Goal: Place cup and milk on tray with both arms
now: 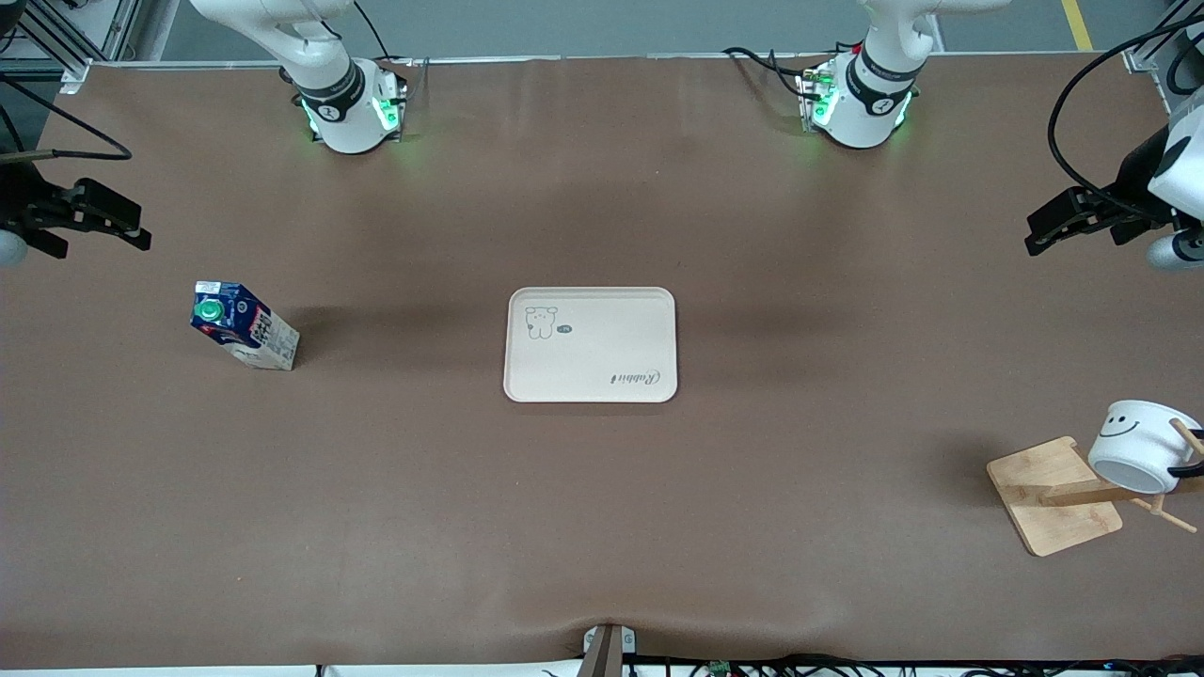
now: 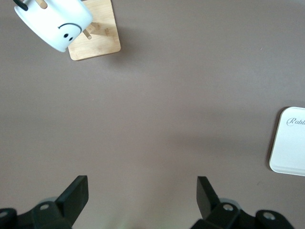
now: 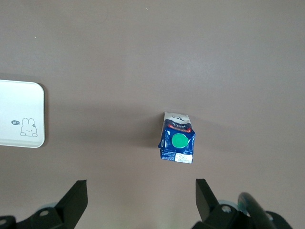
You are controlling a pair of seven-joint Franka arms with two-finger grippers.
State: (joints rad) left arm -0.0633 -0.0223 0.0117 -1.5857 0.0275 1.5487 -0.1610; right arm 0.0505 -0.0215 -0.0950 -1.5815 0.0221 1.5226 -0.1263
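Brown table point(image 1: 602, 527), cup point(image 1: 1140, 444) racked, milk point(image 3: 177, 143) upright

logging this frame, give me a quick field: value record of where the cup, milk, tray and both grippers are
tray: tray at the table's middle, nothing on it
milk: milk upright on the table toward the right arm's end, apart from the tray
cup: cup hung tilted on a peg of the wooden rack, toward the left arm's end
left gripper: left gripper open, raised over bare table near the rack
right gripper: right gripper open, raised over the table near the milk
task state: neither item grasped yet
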